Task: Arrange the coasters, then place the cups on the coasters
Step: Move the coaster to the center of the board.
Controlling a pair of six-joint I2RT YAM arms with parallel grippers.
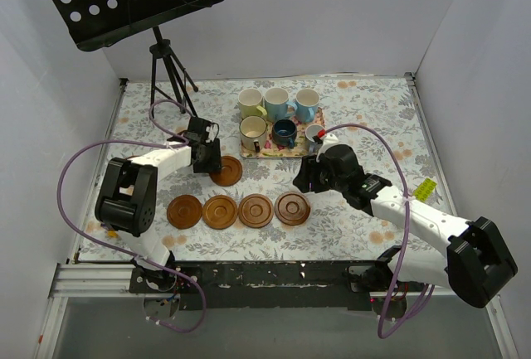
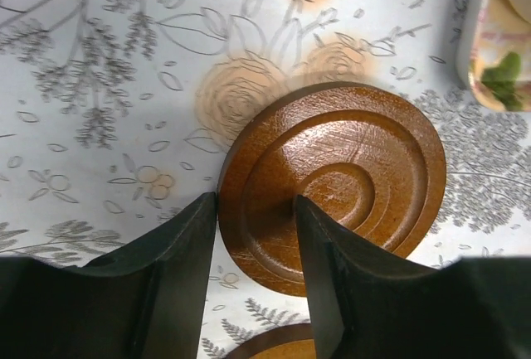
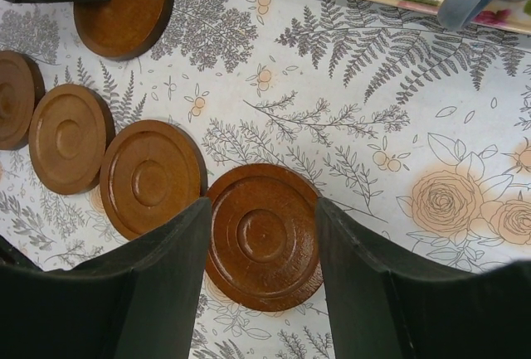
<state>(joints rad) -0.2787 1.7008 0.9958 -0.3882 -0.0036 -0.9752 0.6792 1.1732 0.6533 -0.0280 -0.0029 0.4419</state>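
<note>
Though its grip is unclear, the left tool (image 2: 255, 210) straddles the rim of a coaster (image 2: 348, 168).

Four brown coasters (image 1: 255, 211) in row, cups (image 1: 276, 102) upright

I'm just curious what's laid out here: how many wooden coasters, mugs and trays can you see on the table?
Coasters: 6
Mugs: 6
Tray: 1
Total: 13
</note>
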